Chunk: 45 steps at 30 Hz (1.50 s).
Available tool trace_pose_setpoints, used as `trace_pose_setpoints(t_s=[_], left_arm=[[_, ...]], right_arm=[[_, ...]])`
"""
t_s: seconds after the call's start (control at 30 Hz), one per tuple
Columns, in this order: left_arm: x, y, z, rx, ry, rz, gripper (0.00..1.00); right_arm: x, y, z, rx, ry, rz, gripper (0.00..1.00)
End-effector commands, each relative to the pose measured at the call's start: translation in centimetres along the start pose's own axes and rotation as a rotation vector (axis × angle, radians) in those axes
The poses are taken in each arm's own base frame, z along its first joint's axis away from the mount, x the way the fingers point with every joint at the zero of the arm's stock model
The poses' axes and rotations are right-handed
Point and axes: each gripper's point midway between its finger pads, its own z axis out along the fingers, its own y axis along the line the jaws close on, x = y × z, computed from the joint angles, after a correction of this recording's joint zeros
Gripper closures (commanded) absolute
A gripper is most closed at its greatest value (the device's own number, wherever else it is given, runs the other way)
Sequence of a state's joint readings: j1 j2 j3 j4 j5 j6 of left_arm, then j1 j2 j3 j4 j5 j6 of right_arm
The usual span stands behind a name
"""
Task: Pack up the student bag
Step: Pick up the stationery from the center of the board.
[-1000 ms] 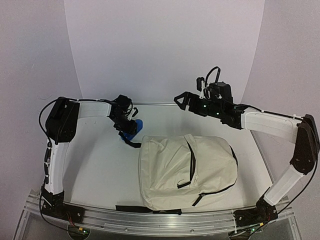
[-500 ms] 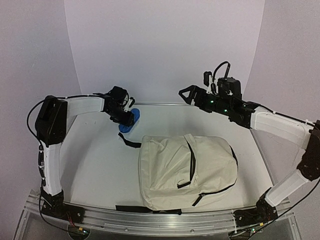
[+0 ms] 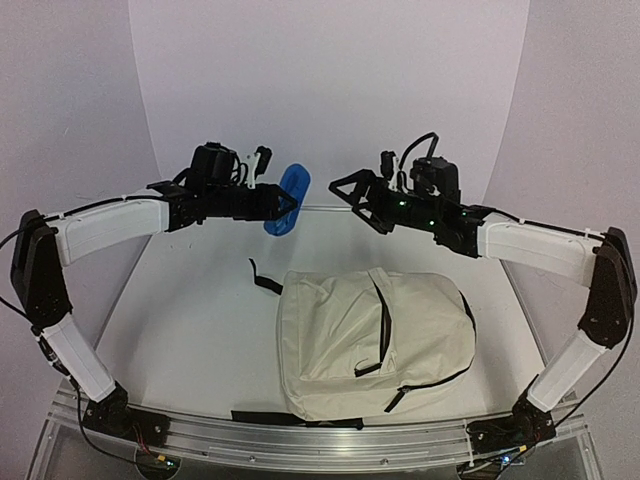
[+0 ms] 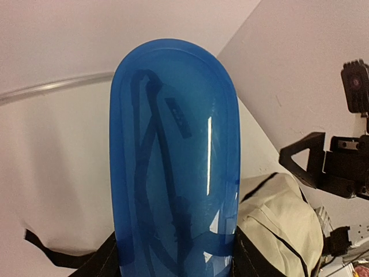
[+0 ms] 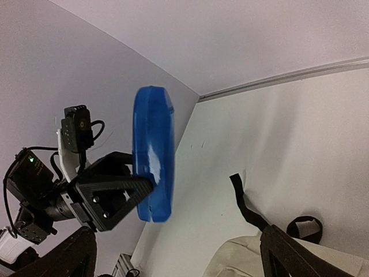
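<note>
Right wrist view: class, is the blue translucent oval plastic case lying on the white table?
No, the left gripper clamps one end of the blue plastic case and holds it in the air, clear of the table.

Student bag (image 3: 330, 350): cream fabric backpack, lay flat on the table (image 3: 200, 330) toward its near edge. Black zippers crossed its upper face. One black strap (image 3: 262, 281) trailed far-left.

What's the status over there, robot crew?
Left end effector shut on blue case, held off the table. Right end effector open, empty, facing it. Student bag flat on table. Black strap trails beside it.
</note>
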State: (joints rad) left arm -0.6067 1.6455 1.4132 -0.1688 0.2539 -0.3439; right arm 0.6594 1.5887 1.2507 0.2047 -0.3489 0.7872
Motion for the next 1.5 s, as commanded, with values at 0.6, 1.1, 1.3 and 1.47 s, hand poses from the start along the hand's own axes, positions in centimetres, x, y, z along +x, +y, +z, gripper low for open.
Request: trace_pose_setpoints(t_s=[0.6,1.1,1.3,1.47], left_arm=[[5.1,-9.0,2.7,0.17,0.116,-0.001,0.54],[5.1,-9.7,0.7,0.146,0.1,-0.004,0.02],[4.8,-10.3,-2.4,0.177,0.074,-0.016,0.0],[7.5,-10.2,-2.0,0.15,0.178,-0.042,0.06]], right_arm=[[3.2,2.2,6.2,-0.096,0.086,0.085,0.38],[0.4,2.3,4.3,-0.047,-0.043,0.011,0.63],[-3.5,1.6,0.4,-0.002,-0.154,-0.038,0.64],[-5.9,0.2,-5.2,0.121,-0.232,-0.118,0.66]])
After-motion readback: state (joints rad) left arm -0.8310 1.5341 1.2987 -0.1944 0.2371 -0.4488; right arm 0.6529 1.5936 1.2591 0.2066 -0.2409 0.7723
